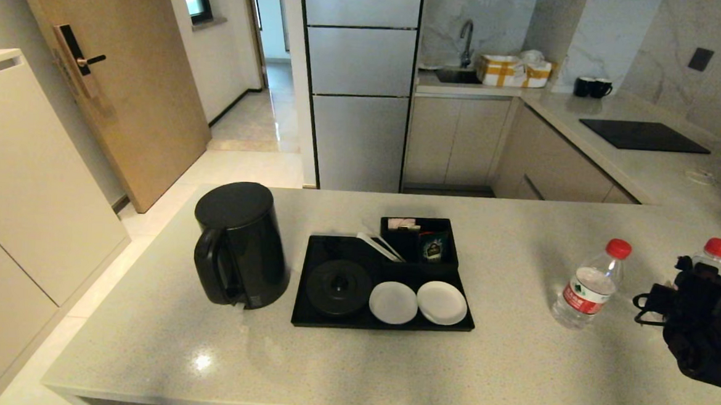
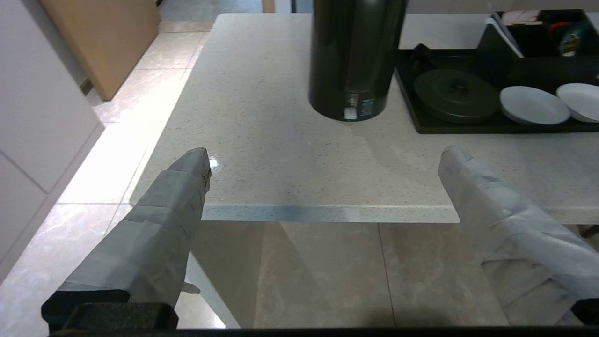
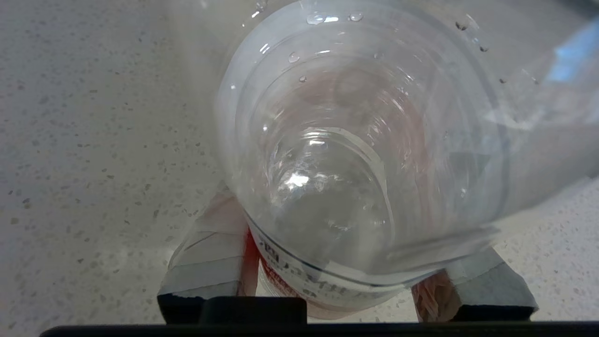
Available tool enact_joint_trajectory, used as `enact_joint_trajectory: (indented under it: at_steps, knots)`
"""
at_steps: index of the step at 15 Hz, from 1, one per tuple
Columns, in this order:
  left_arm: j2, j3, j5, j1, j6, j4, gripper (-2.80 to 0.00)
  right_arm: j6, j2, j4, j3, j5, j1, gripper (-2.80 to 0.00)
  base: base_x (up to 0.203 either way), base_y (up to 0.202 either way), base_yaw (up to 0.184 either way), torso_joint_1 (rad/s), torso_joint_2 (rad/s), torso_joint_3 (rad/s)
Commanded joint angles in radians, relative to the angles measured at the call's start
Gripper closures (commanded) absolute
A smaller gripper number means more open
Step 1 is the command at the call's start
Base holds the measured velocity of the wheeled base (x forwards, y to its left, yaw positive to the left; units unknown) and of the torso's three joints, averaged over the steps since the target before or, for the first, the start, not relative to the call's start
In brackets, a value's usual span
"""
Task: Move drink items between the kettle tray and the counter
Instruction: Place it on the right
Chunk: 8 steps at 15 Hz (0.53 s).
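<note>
Right gripper (image 3: 346,285): jaws pinching far water bottle (image 1: 714,253) over table (image 1: 512,371)
Near water bottle (image 1: 587,285): standing on table
Kettle tray (image 1: 329,319): no bottles yet
Left gripper (image 2: 323,178): jaws spread, idle

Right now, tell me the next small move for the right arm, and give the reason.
Probably set the held bottle down on the counter. The right gripper has its jaws closed on the bottle, which looks tilted above the counter. The other bottle stands upright on the counter beside it. The tray holds saucers, the kettle base and a box of sachets.
</note>
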Motion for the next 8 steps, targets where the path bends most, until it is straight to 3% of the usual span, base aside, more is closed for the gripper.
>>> enact_joint_trajectory:
  at_steps: [1,2,3,8]
  knots:
    - [0.001,0.0,0.0,-0.001,0.0,0.0,-2.8,-0.001,-0.021,0.019,0.001,-0.004,-0.008,0.0,0.0,0.0,0.0,0.0,0.0,0.0]
    - [0.001,0.0,0.0,-0.001,0.0,0.0,-2.8,0.0,-0.026,0.03,-0.001,-0.004,-0.015,0.0,0.0,0.0,0.0,0.0,0.0,0.0]
    - [0.001,0.0,0.0,0.001,0.0,0.0,-2.8,0.01,-0.037,0.05,-0.005,-0.004,-0.028,-2.8,0.0,0.0,0.0,0.0,0.0,0.0]
    - [0.001,0.0,0.0,-0.001,0.0,0.0,-2.8,0.037,-0.048,0.067,-0.006,-0.001,-0.048,-2.8,0.0,0.0,0.0,0.0,0.0,0.0]
